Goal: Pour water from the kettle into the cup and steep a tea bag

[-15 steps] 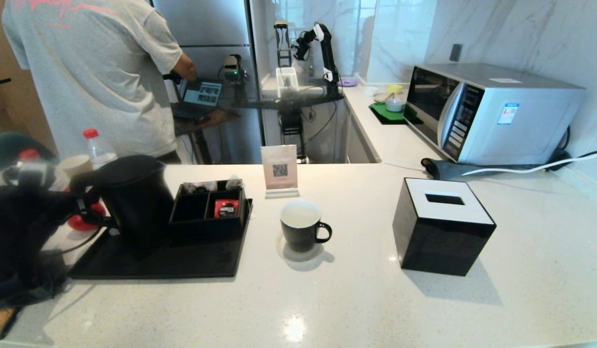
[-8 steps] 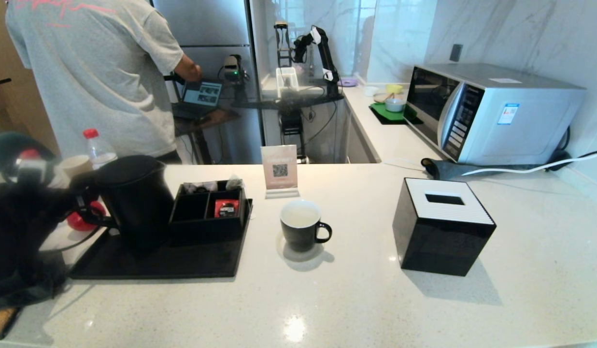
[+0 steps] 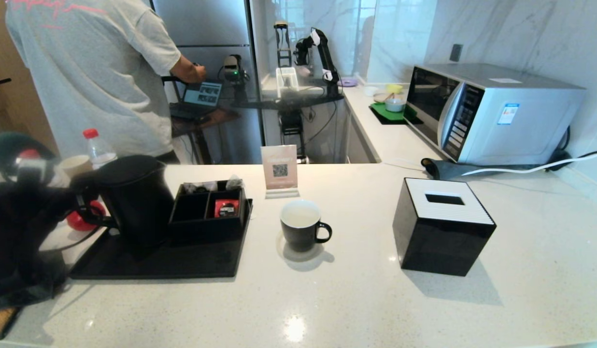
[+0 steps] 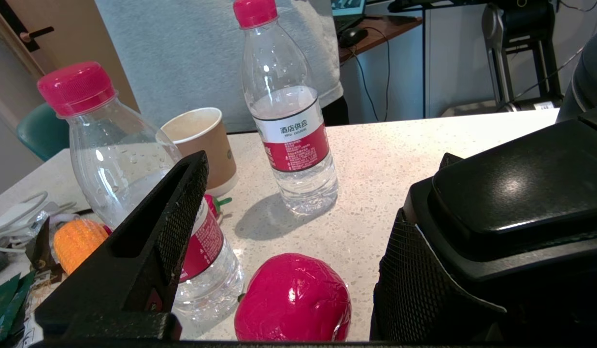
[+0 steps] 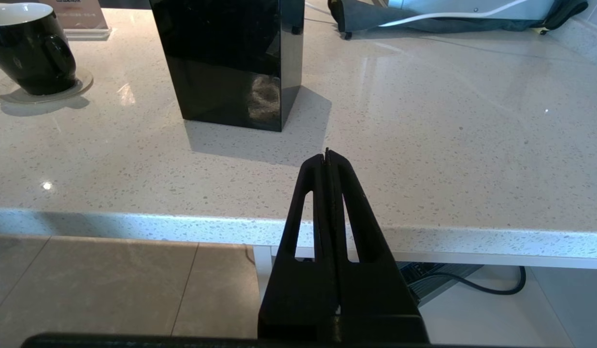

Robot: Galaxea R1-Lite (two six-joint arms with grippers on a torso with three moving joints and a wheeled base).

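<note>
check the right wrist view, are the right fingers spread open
No, the right gripper has its fingers pressed flat together, hanging just off the counter edge.

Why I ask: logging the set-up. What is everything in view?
kettle: one, black, on tray, left
cup: one, black, counter centre
tray: one, black, left of cup
organiser: one, black, on tray beside kettle
sachet: one, red, in organiser
sign: one, pinkish QR, behind cup
tissue box: one, black, right of cup
microwave: one, silver, far right
bottles: two, clear, red caps, behind kettle
paper cup: one, beige, between bottles
fruit: one, red, by near bottle
person: one, grey shirt, far left
left gripper: one, black, fingers open, at kettle's handle
right gripper: one, black, fingers shut, at counter's near edge
</note>
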